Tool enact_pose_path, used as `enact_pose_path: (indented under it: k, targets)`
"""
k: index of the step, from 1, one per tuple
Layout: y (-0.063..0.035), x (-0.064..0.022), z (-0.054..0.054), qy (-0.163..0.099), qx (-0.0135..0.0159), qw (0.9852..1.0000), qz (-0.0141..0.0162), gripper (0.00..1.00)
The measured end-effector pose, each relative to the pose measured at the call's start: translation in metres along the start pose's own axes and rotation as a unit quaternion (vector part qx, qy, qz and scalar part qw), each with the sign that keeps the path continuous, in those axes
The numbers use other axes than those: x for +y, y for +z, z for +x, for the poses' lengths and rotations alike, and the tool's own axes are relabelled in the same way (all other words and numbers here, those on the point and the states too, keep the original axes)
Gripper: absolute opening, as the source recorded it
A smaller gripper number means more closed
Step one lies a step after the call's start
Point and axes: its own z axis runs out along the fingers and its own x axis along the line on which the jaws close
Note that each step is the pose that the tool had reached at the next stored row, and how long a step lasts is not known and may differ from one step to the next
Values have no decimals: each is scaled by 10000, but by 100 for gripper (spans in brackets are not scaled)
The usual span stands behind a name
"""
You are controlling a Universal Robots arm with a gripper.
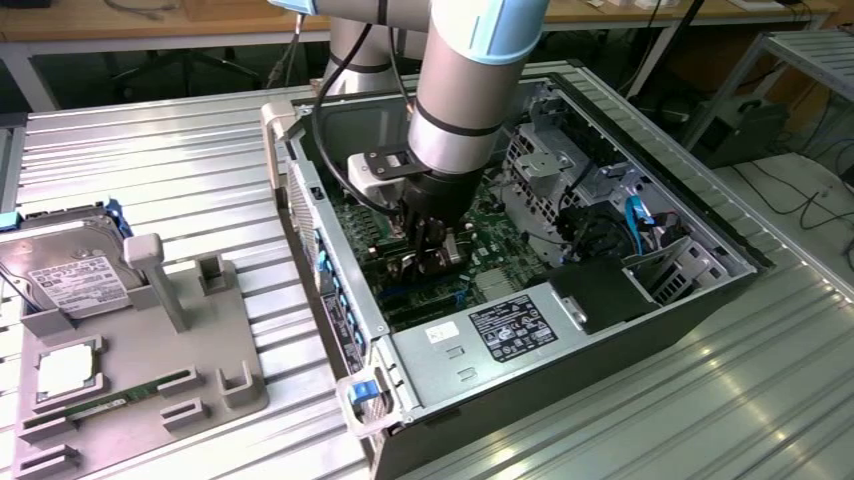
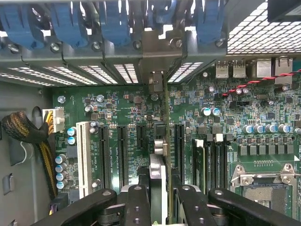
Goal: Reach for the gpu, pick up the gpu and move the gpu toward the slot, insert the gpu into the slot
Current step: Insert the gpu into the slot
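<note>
My gripper [image 1: 434, 255] reaches down inside the open computer case, over the green motherboard [image 2: 127, 108]. It is shut on the gpu [image 2: 166, 122], a thin card seen edge-on, standing upright on the board between my two black fingers [image 2: 136, 197]. The card's metal bracket end [image 2: 155, 82] meets the case's rear wall, under the row of blue latches [image 2: 113, 23]. The card stands between two black connector strips [image 2: 141, 136]. The slot is hidden under the card's lower edge, so I cannot tell how deep the card sits.
The case walls [image 1: 574, 330] and drive cages [image 1: 547, 170] close in around the arm. A white connector strip [image 2: 83, 157], a braided cable bundle [image 2: 23, 129] and the processor socket [image 2: 263, 183] lie on the board. Outside, a hard drive [image 1: 67, 280] and a memory stick [image 1: 114, 405] rest on a grey fixture.
</note>
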Motion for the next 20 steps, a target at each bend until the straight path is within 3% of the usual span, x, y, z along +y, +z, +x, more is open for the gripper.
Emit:
enact_pose_path:
  k: [20]
  targets:
    - [50, 28, 1, 0, 0, 10000, 0, 27]
